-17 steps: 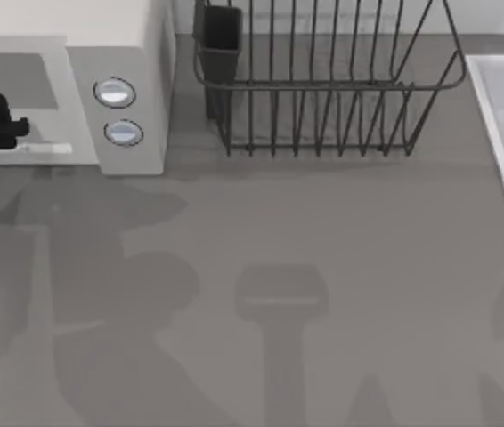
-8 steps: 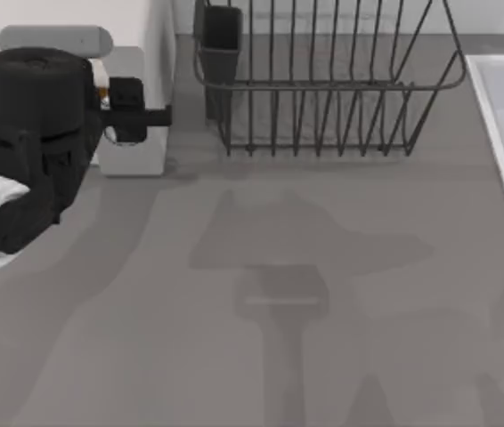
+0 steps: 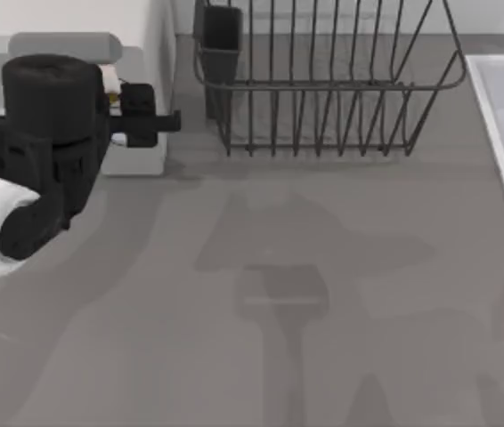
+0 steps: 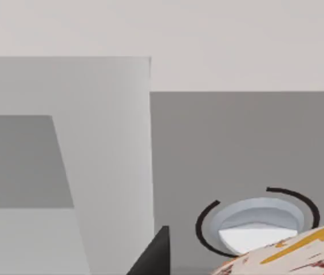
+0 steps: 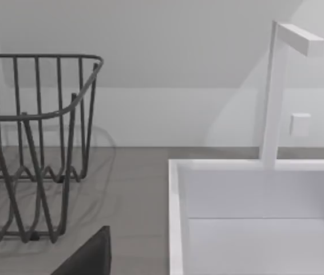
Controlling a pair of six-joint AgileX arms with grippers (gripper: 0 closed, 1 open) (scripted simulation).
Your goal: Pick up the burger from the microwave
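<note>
Since the burger point(image 4: 299, 255) looks soft and light (easily squashed), left gripper point(image 3: 136, 120) fingers, in front of the microwave point(image 3: 150, 53), clamp it gently at its sides.

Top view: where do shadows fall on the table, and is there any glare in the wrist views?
Top view: soft grey arm shadows lie across the table, the clearest a T-shaped one near its middle; the left tool sits by the microwave. Left wrist view: even light, no glare, burger cut by the edge. Right wrist view: a faint rack shadow on the wall.
</note>
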